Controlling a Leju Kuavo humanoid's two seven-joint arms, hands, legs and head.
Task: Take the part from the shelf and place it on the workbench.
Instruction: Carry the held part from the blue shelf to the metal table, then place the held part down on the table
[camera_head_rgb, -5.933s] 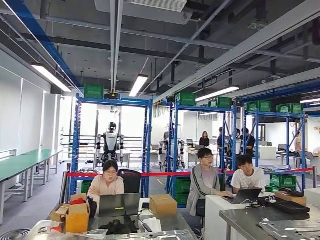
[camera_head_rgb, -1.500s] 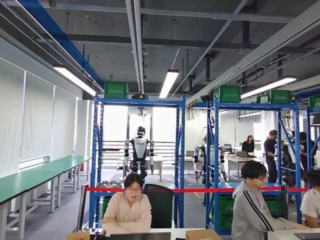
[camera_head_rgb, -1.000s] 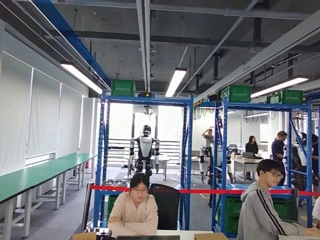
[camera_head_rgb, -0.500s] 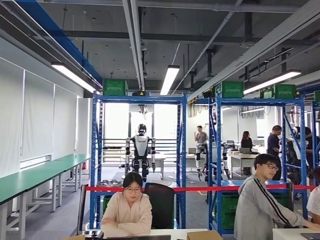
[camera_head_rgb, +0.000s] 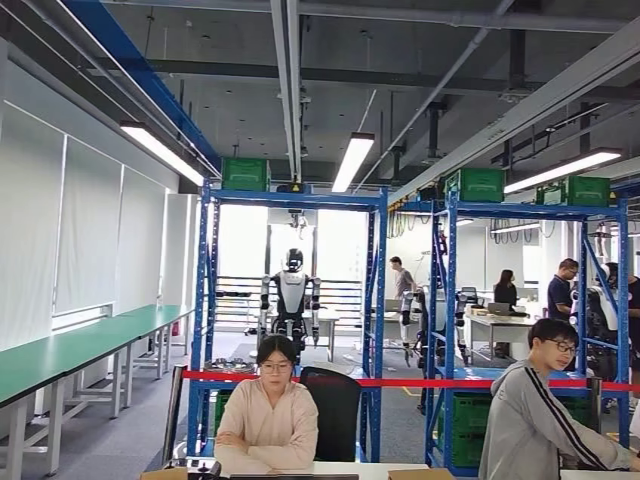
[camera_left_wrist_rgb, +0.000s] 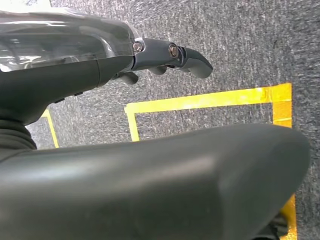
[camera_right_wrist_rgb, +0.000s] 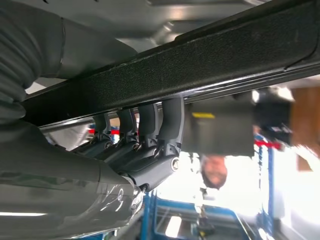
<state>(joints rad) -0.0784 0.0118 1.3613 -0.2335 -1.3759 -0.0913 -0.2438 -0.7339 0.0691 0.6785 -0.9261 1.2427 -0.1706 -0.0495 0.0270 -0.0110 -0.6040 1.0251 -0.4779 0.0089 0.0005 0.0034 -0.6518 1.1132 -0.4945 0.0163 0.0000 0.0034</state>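
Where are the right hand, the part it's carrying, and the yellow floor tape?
right hand (camera_right_wrist_rgb: 143, 137), right wrist view, on the fingers hooked over the part's edge.
part (camera_right_wrist_rgb: 177, 65), right wrist view, on its dark flat edge.
yellow floor tape (camera_left_wrist_rgb: 211, 99), left wrist view, on the long strip beside the carpet.

A long flat metal part with a grainy black edge and a shiny grey face (camera_right_wrist_rgb: 188, 65) lies slanted, close against the right hand (camera_right_wrist_rgb: 124, 155), whose dark fingers (camera_right_wrist_rgb: 170, 125) hook over its black edge and grip it.
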